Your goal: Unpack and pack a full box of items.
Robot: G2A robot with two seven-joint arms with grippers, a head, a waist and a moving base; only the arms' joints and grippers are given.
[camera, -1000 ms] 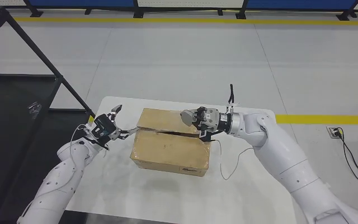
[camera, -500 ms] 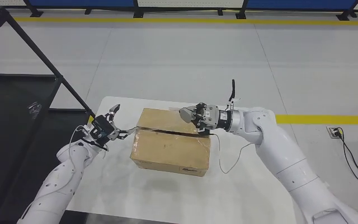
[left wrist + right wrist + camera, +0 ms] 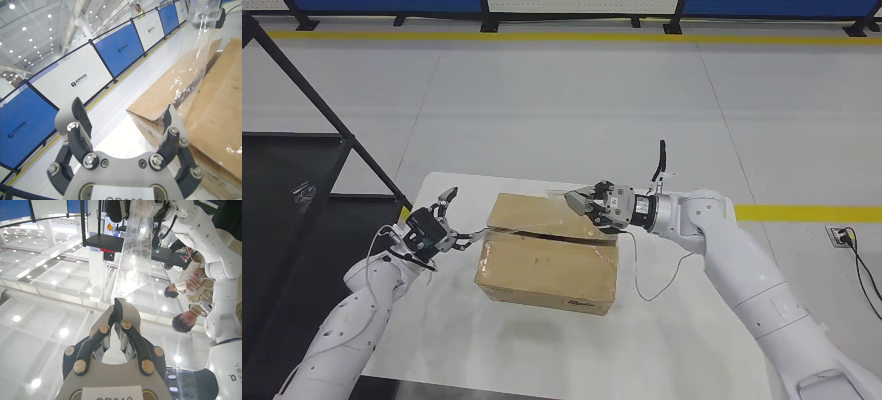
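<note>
top view: the right gripper (image 3: 580, 200), pinched tight on the clear strip of packing tape (image 3: 136, 256), has pulled a touch higher off the brown cardboard box (image 3: 547, 268) on the white table (image 3: 442, 340). the left gripper (image 3: 462, 218) waits spread wide at the box's end. seam looks nearly freed, so flaps next, i'd say.

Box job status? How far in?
Done: clear tape strip lifted off the box seam. In hand: right gripper shut on the strip's far end; left gripper open, one finger at its near end. Left: flaps not yet opened, nothing unpacked or repacked.
</note>
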